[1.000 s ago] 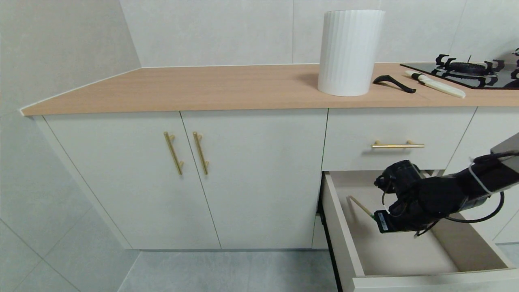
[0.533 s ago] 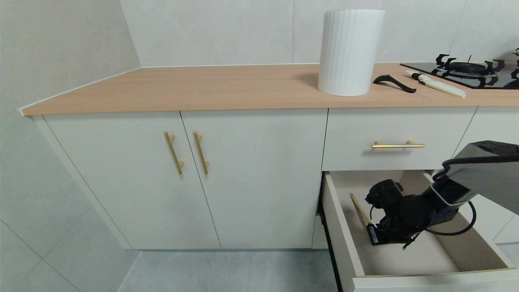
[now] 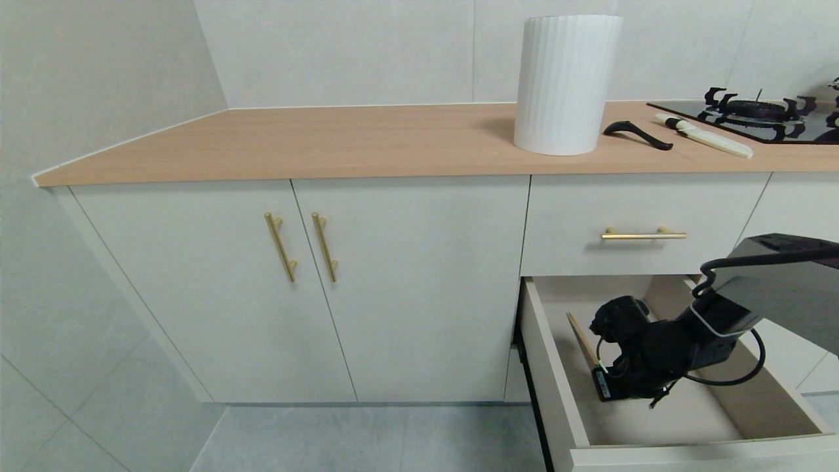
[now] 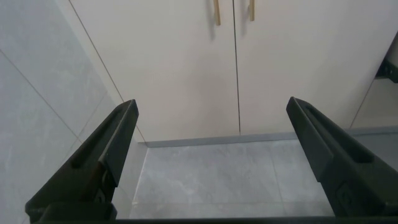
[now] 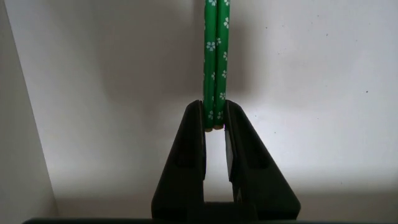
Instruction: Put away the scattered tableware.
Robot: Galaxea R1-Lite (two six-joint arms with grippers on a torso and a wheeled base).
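A pair of green, flower-patterned chopsticks with pale wooden ends sits between the fingers of my right gripper, which is shut on its green end. The gripper is low inside the open lower drawer, near its left wall, and the chopsticks point toward the drawer's back. Whether they touch the drawer floor I cannot tell. On the counter lie a black spoon and a white knife. My left gripper hangs open above the floor in front of the cabinet doors.
A tall white ribbed container stands on the wooden counter, left of the black spoon. A gas hob is at the far right. The upper drawer with a gold handle is closed, as are the double doors.
My right gripper has gone down and to the left, deeper into the open drawer, carrying the chopsticks. Their free ends now point more toward the drawer's back.
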